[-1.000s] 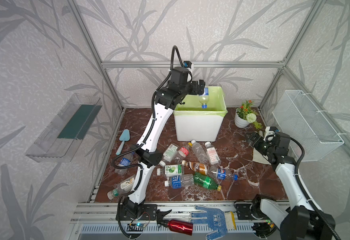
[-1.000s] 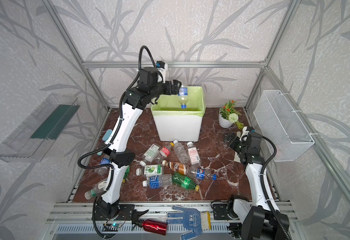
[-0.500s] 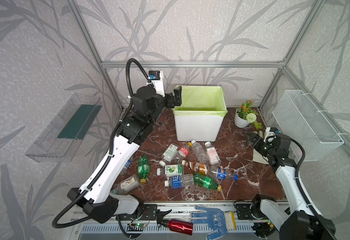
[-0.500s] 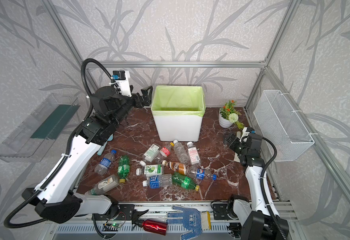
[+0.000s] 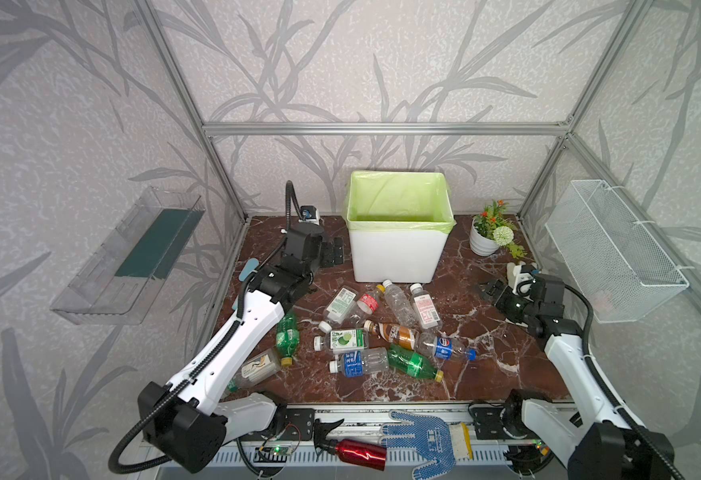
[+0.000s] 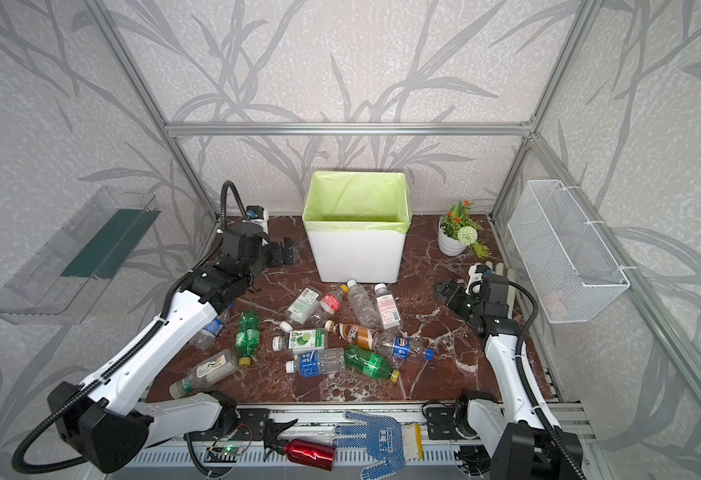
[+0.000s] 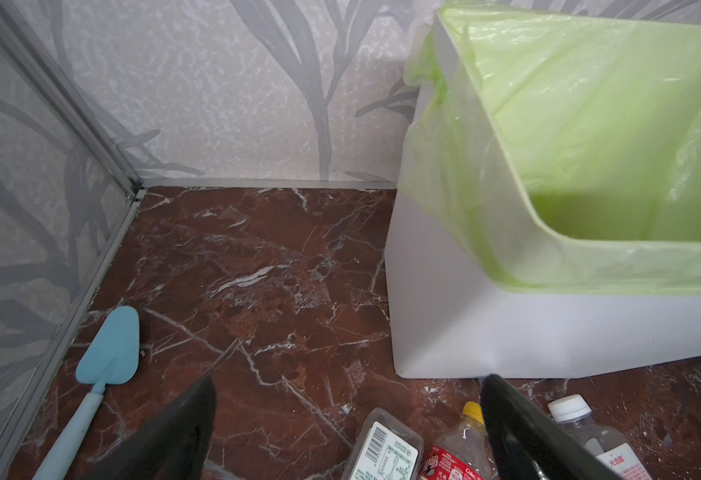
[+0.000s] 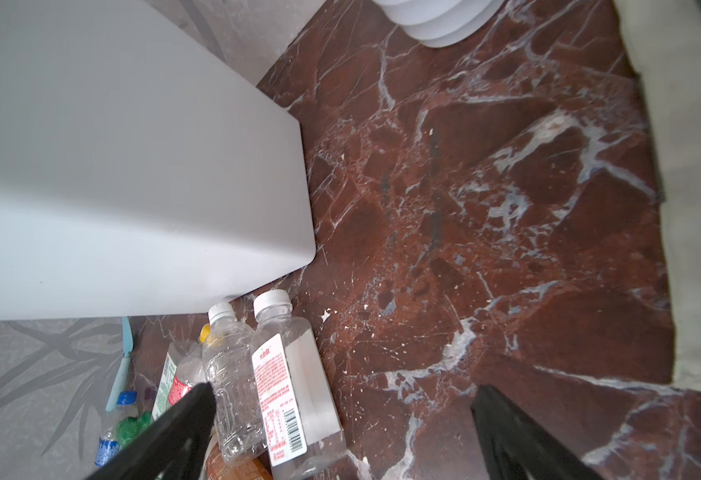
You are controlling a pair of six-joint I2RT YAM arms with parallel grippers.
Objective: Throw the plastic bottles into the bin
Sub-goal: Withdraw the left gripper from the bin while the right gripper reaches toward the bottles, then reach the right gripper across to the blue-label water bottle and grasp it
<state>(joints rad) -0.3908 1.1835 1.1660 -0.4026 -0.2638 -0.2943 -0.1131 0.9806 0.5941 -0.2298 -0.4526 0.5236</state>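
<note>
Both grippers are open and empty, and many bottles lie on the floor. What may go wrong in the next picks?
1. The pile of bottles is tight: the brown bottle touches its neighbours, so closing on one may catch or roll another.
2. Two clear bottles lie close to the bin; the right gripper might bump it when reaching them.
3. The left arm partly hides a blue-label bottle and may knock it when lowering.

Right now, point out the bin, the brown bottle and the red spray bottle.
bin (image 5: 396,257): in a top view, on its white front wall.
brown bottle (image 5: 398,333): in a top view, mid-body.
red spray bottle (image 5: 361,454): in a top view, on its red body.
</note>
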